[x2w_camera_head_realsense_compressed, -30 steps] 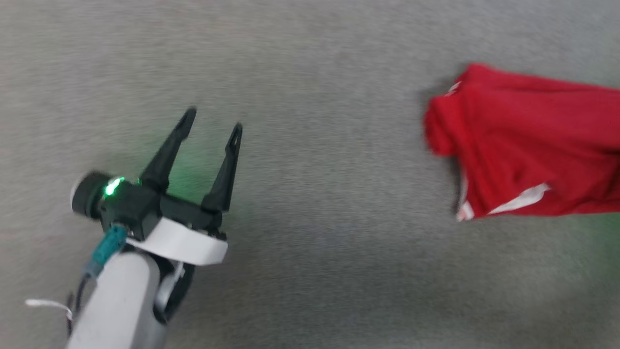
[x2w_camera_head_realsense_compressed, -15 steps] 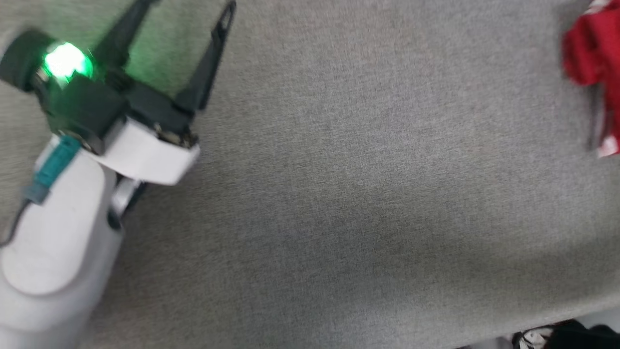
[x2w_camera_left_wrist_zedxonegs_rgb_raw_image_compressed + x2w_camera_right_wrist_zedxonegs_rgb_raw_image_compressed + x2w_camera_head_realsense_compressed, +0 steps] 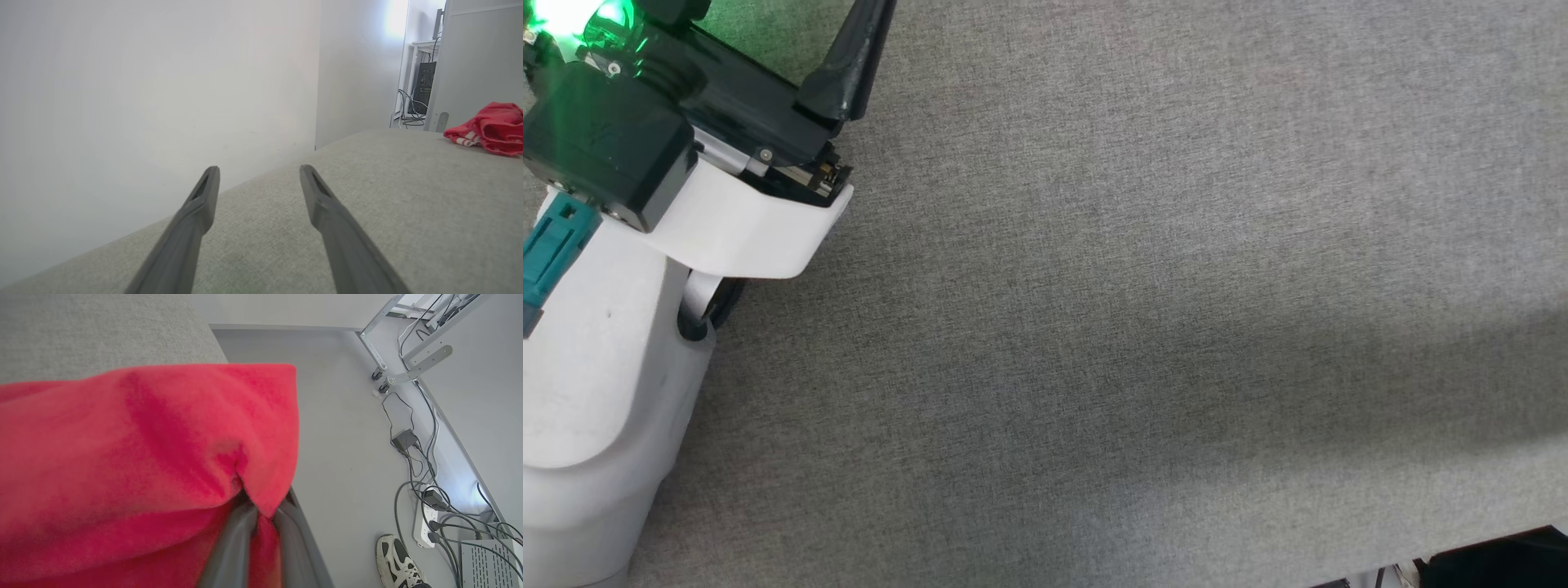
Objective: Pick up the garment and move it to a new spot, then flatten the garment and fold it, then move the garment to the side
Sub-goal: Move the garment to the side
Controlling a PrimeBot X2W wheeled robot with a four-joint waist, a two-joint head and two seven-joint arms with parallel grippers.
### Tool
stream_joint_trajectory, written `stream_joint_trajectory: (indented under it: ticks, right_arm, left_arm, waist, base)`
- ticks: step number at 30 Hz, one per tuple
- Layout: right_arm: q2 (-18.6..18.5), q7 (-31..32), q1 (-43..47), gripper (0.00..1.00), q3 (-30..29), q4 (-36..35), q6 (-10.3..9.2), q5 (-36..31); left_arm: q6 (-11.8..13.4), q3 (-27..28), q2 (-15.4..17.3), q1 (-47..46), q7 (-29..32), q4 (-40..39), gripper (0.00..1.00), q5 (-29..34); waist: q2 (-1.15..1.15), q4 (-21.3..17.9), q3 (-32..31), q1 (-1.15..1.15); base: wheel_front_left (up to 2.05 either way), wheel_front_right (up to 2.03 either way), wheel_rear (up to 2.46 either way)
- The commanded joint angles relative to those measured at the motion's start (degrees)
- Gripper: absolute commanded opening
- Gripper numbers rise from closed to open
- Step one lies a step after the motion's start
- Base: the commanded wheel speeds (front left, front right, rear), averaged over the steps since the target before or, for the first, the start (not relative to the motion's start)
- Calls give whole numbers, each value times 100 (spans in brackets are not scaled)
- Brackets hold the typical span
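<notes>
The garment (image 3: pixel 143 457) is bright red cloth, bunched up close in the right wrist view. My right gripper (image 3: pixel 263 516) is shut on a fold of it, with the fingertips buried in the cloth. In the left wrist view the garment (image 3: pixel 490 128) lies as a red heap with striped trim at the far right of the grey cushion. My left gripper (image 3: pixel 257 171) is open and holds nothing, low over the grey cushion and far from the garment. The head view catches one of its dark fingers (image 3: pixel 849 57) at the top left.
The grey fabric surface (image 3: pixel 1135 327) ends at an edge along the lower right. A white wall (image 3: pixel 143 102) stands close behind it. Beside the surface, the floor holds cables, a power strip (image 3: pixel 425 522), a metal frame leg (image 3: pixel 408 363) and a person's shoe (image 3: pixel 398 559).
The head camera has swung, so the garment has slid out of that view's right side and the left gripper now sits larger at the top left. The left gripper stays open.
</notes>
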Motion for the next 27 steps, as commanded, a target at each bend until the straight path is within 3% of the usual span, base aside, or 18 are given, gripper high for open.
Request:
stream_joint_trajectory:
  ticks: [1,9,10,11,12,18,27]
  right_arm:
    - [-26,-171,-196,0,36,205,-5,-83]
    - [-7,-662,-630,0,227,896,-5,-354]
    - [0,-722,-668,16,261,972,-5,-350]
    - [8,-770,-705,71,292,1039,-5,-355]
    - [11,-819,-731,100,347,1097,-4,-381]
    - [20,-1042,-727,100,755,1202,-4,-368]
    - [194,-1227,-156,100,1747,600,-4,14]
  left_arm:
    - [8,-37,68,4,1,165,100,7]
    - [9,-4,90,80,1,211,100,-5]
    - [9,4,80,109,1,214,100,-7]
    - [12,27,70,137,1,217,100,-10]
    - [12,48,49,164,1,211,100,-15]
    - [12,205,-208,441,1,225,100,-54]
    - [12,742,-761,1500,-3,408,100,-160]
  waist:
    - [0,9,31,0]
    - [0,47,14,0]
    - [0,60,-7,0]
    - [0,70,-31,0]
    - [0,85,-67,0]
    - [0,191,-436,0]
    - [0,508,-1437,0]
  base:
    - [0,0,0]
    - [0,0,0]
    - [0,0,0]
    - [0,0,0]
    - [0,0,0]
    - [0,0,0]
    - [0,0,0]
